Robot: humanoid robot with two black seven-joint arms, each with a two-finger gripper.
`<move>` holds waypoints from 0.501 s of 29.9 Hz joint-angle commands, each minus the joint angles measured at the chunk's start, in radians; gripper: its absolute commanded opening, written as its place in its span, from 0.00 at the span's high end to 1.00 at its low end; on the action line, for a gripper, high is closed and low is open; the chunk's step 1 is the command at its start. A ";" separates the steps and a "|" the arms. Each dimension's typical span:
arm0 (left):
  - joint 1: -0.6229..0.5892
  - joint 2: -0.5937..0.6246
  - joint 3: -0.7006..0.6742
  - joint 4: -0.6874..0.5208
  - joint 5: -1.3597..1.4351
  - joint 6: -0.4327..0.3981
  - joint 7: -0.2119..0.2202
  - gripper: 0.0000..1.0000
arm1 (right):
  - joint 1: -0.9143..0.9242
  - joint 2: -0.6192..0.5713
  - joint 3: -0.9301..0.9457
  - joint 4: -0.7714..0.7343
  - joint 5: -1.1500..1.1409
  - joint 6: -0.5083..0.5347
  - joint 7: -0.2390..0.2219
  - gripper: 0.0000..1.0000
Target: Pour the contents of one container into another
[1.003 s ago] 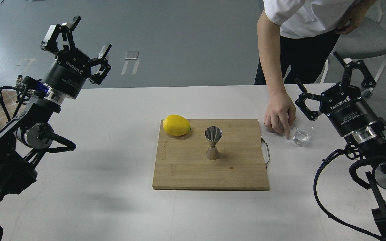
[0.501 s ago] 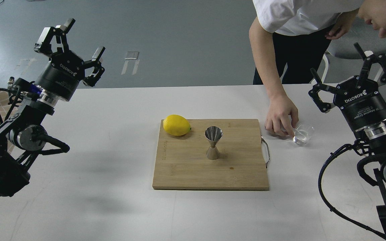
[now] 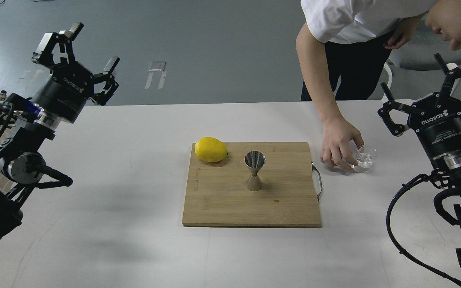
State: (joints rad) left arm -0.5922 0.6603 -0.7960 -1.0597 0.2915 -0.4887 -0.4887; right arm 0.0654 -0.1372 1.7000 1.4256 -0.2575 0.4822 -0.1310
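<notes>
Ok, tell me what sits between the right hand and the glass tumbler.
A person's hand rests on the glass tumbler, on its left side. The right hand is open, up and to the right; no object lies between them.

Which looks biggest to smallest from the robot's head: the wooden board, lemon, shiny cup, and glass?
1. Wooden board, by far.
2. Lemon and steel jigger: too alike to rank.
3. Glass tumbler, though the person's hand partly hides it.
</notes>
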 commanded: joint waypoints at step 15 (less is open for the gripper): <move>0.164 0.120 -0.121 -0.120 0.000 0.000 0.000 0.02 | -0.044 -0.002 0.024 0.001 0.000 0.001 0.002 0.00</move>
State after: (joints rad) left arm -0.4583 0.7722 -0.8899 -1.1678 0.2915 -0.4887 -0.4887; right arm 0.0284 -0.1411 1.7227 1.4262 -0.2577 0.4833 -0.1303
